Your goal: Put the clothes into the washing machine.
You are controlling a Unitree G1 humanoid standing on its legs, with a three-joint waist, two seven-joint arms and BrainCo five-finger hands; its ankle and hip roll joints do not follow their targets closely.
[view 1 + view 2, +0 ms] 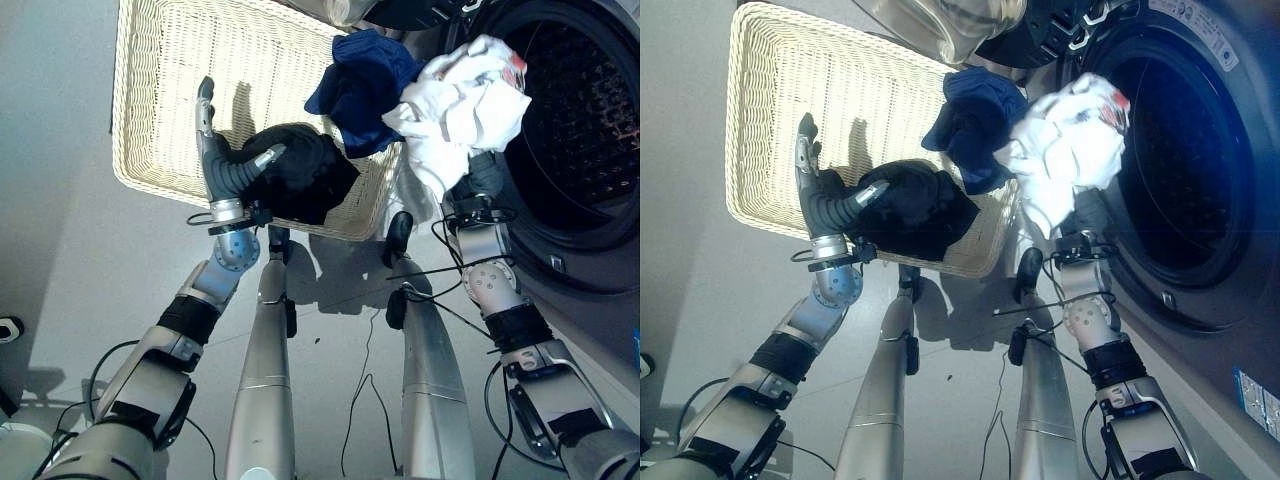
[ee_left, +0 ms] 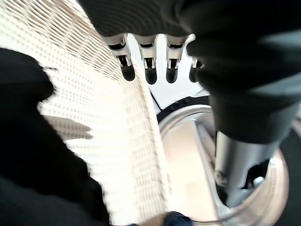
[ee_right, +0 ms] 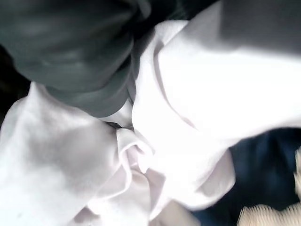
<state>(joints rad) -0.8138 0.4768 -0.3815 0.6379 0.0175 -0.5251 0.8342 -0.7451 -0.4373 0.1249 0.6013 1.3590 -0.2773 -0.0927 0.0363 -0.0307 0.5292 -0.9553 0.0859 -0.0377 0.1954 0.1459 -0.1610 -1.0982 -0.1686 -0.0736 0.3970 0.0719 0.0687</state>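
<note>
A white garment (image 1: 460,100) with a red patch is bunched up in the air at the mouth of the washing machine drum (image 1: 585,120). It lies over my right hand (image 1: 482,178), which is under it, and the right wrist view has the white cloth (image 3: 178,94) wrapped close round the hand's dark cover. A blue garment (image 1: 362,85) hangs over the wicker basket's (image 1: 170,60) rim nearest the machine. A black garment (image 1: 300,175) lies in the basket's near corner. My left hand (image 1: 215,150) is open above the basket, fingers straight, its thumb in the air above the black garment.
The machine's round door (image 1: 940,20) stands open beyond the basket's far side. The basket sits on a grey floor (image 1: 60,230), close beside the machine's front. The machine's dark rim (image 1: 560,255) curves just past my right forearm.
</note>
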